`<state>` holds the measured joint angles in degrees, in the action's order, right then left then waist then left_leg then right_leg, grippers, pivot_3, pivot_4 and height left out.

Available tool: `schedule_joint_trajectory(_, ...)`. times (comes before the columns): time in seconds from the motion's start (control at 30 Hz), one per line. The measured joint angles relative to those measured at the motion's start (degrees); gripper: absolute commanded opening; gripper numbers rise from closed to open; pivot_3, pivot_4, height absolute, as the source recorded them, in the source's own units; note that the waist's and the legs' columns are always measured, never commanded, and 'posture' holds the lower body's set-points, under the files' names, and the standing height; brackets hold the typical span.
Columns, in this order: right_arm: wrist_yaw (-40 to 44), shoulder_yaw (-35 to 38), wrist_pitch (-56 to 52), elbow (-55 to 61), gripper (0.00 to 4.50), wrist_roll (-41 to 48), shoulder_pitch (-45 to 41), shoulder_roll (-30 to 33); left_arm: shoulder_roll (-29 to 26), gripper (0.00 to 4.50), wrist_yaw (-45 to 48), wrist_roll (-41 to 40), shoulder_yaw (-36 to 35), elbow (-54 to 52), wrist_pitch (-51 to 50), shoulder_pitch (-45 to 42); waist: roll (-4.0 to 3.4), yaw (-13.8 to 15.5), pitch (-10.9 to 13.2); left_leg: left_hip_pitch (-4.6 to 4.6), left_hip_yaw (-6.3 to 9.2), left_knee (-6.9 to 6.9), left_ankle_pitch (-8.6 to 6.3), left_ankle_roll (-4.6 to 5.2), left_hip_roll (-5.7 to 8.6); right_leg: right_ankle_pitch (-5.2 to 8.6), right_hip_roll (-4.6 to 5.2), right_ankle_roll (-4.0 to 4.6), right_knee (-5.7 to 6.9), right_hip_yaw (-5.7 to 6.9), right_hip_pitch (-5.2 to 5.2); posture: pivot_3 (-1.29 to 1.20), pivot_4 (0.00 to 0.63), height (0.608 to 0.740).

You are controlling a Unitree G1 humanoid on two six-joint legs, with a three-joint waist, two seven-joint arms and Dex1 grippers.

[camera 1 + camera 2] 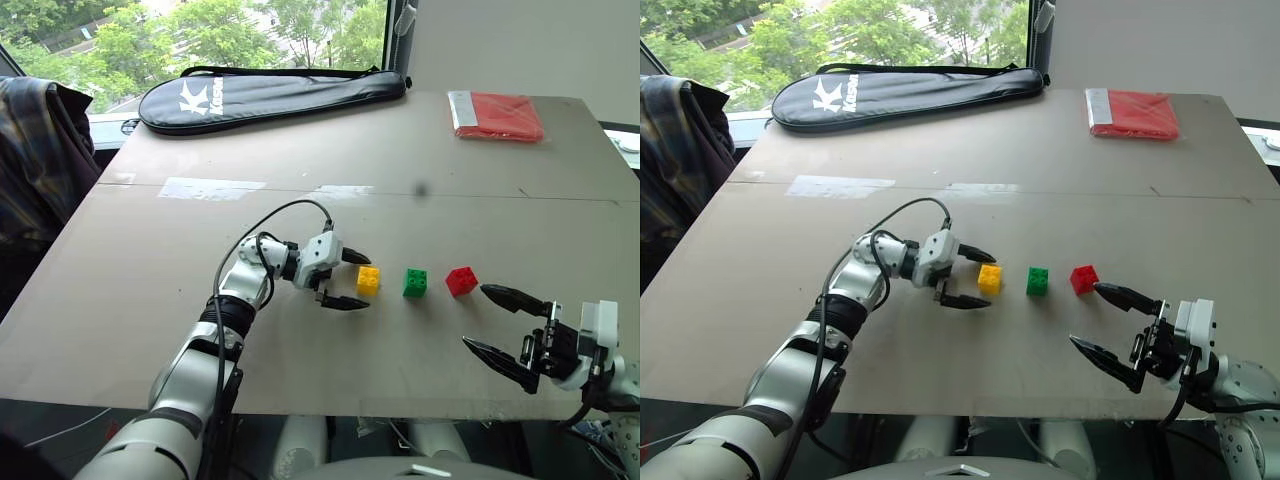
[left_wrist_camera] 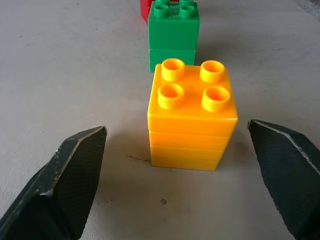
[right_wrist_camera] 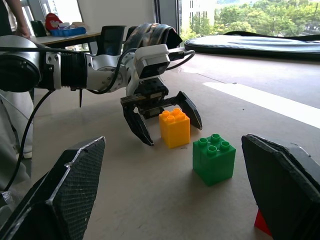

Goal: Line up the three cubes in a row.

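- Left pincer (image 1: 348,280): fingers spread wide, level with the tabletop (image 1: 150,300), one on each side of the yellow brick (image 1: 368,281); the left wrist view shows a clear gap between each finger and the brick wall, so nothing is held
- Right pincer (image 1: 497,324): fingers spread wide and empty, resting low near the front edge of the tabletop, just beside the red brick (image 1: 461,281) but apart from it
- Handling, judged from appearance: the bricks look like hollow moulded plastic, hence light and rigid; they should not deform under the fingers, but the glossy walls may slip, and a light brick will skid on the tabletop if one finger touches first
- Grip point: take hold on two opposite flat side walls, about mid-height, below the studs; avoid the studs and the rounded corners
- Yellow brick: a square block with four round hollow studs on top and faint horizontal seams across its side
- Green brick (image 1: 415,283): same form, four studs, standing between yellow and red, apart from both
- Red brick: same form, turned slightly askew to the other two
- Position: all three stand upright, near the front centre of the tabletop, already roughly in a row with gaps between them
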<state>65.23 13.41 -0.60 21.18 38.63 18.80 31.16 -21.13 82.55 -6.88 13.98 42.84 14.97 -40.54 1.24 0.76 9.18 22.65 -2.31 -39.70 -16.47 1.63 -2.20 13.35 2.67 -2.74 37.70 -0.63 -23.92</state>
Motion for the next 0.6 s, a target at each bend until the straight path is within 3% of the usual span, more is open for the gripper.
schedule_joint_trajectory(0.3, 0.49, 0.96, 0.3, -3.01, 4.5, -0.17, 1.27, -0.1, -4.27, 4.43, -2.59, -2.98, -3.58, -10.74, -5.38, 5.71, -0.03, -0.07, 0.01, 0.0, 0.06, 0.0, 0.0, 0.0, -0.05, -0.01, 0.0, -0.01, 0.04, 0.05, -0.02, 0.0, 0.15, 0.708)
schedule_joint_trajectory(0.4, 0.77, 1.73, 1.23, -5.13, 4.5, -0.36, 2.54, -0.11, -10.26, 4.43, -5.83, -11.75, -9.54, -33.17, -18.41, 17.34, -0.1, -0.69, 0.05, -0.04, 0.26, 0.03, 0.0, -0.01, -0.25, 0.01, 0.04, -0.01, 0.07, -0.09, -0.06, 0.0, 0.15, 0.708)
schedule_joint_trajectory(0.5, 1.25, 2.95, 1.83, -8.16, 4.5, -0.62, 3.25, 0.05, -14.66, 4.43, -11.44, -15.96, -14.85, -46.84, -28.13, 26.59, -0.23, -0.71, 0.11, -0.06, 0.29, 0.06, 0.0, -0.01, -0.28, 0.03, 0.09, 0.02, 0.06, -0.06, -0.04, 0.0, 0.15, 0.708)
schedule_joint_trajectory(0.6, 2.02, 3.7, 3.52, -11.99, 4.5, -2.1, 2.63, 0.32, -15.61, 4.43, -20.3, -16.94, -18.48, -58.25, -36.21, 38.4, -0.36, -0.27, 0.2, -0.26, 0.24, 0.06, 0.01, 0.0, -0.17, 0.12, 0.16, -0.1, 0.09, -0.1, 0.12, 0.0, 0.15, 0.708)
